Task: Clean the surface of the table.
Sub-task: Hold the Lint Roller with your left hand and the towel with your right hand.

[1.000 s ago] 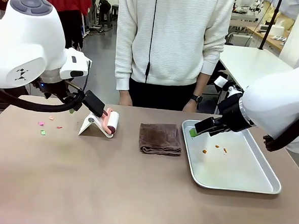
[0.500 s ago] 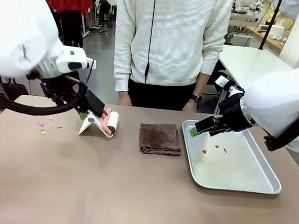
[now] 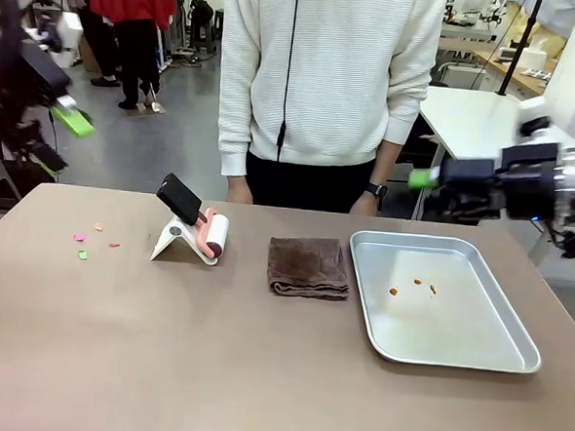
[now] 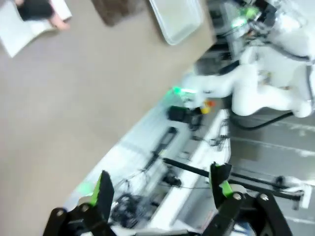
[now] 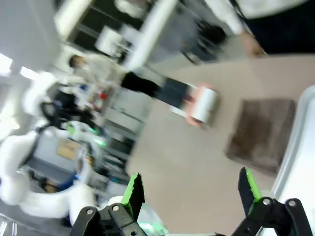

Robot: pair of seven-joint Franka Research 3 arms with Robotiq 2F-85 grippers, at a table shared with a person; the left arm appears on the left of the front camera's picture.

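Lab bkgd: benches, kit, people well behind. One person (image 3: 324,91) in a pale ribbed top stands at the far edge, hands low.

Item 1: table (image 3: 258,380). Fills the fgd of the front view, btwn robot and person.
- Handling (est.): rigid, heavy, won't shift. Nothing on it to grip, so the work goes on the top itself w/ a tool. Matte finish prob. gives some friction, so wipe or roll strokes should track OK. Light bits may skid or scatter if pushed fast.
- Look: broad rect., smooth brownish-taupe, no gloss, mostly bare.

On/over it, L to R:
- left gripper (image 4: 162,191): hangs high off the L end, well clear of the top. Jaws wide apart, nothing held.
- paper scraps (image 3: 83,242): a few small pink/green/orange bits, loose, L end.
- lint roller (image 3: 214,236): pink-and-white drum resting on a white stand (image 3: 169,240). Black handle (image 3: 179,198) tilts up; likely pick point.
- brown cloth (image 3: 309,267): folded, flat, centre, just beside the tray, not touching.
- metal tray (image 3: 474,356): shallow, silver, R side, w/ a few orange crumbs (image 3: 415,284) inside.
- right gripper (image 5: 191,189): hangs above the tray's far edge, well off the top. Jaws wide apart, empty.
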